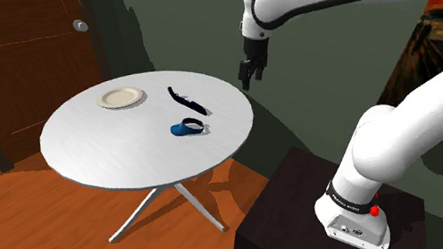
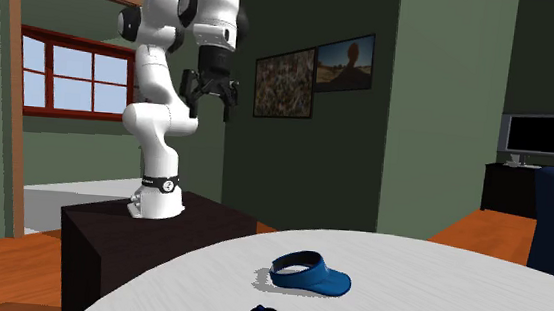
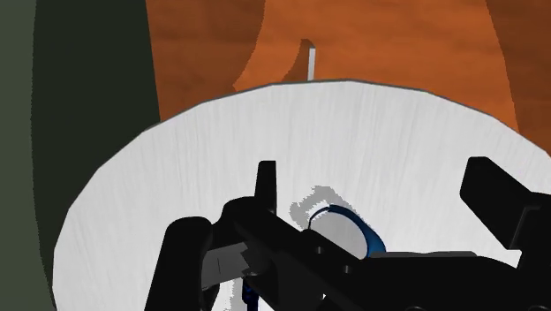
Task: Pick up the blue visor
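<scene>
So there's one round table with a white top that has a fine brushed grain, standing on thin pale splayed legs over an orange wood floor. Three things sit on it. The first is a shallow cream plate, round with a raised rim. The second is a slim dark stick-shaped object, and I honestly can't tell what it is. The third is the blue visor, with a curved brim and an open band behind it. It lies flat on the side of the table toward the dark boxy stand, just beside the stick-shaped object but not touching it. The plate is well apart from it.

The black gripper hangs in the air past the table edge, well apart from the visor. Its two fingers are spread wide with nothing between them. The arm is glossy white with dark joints. Two framed pictures hang on the green wall.
</scene>
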You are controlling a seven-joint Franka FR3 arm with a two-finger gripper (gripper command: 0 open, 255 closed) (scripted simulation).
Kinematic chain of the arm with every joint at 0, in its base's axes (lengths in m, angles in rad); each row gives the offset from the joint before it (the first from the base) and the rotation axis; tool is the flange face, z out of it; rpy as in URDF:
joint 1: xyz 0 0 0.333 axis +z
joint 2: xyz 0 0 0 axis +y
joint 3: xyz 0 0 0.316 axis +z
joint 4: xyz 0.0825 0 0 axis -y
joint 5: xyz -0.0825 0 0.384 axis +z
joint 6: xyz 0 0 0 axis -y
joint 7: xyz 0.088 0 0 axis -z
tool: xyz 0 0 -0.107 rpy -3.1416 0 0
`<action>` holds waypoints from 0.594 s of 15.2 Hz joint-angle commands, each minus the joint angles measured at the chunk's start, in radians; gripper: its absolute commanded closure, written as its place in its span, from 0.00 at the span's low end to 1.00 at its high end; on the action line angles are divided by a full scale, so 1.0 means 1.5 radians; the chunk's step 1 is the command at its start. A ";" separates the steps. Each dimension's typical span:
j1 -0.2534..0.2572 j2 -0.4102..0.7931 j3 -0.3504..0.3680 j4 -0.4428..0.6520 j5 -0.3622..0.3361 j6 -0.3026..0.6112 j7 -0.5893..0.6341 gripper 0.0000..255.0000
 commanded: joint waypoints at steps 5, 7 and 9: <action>0.014 0.158 -0.033 0.051 0.030 0.094 -0.066 0.00; 0.019 0.213 -0.041 0.078 0.045 0.116 -0.090 0.00; 0.021 0.269 -0.045 0.109 0.063 0.135 -0.114 0.00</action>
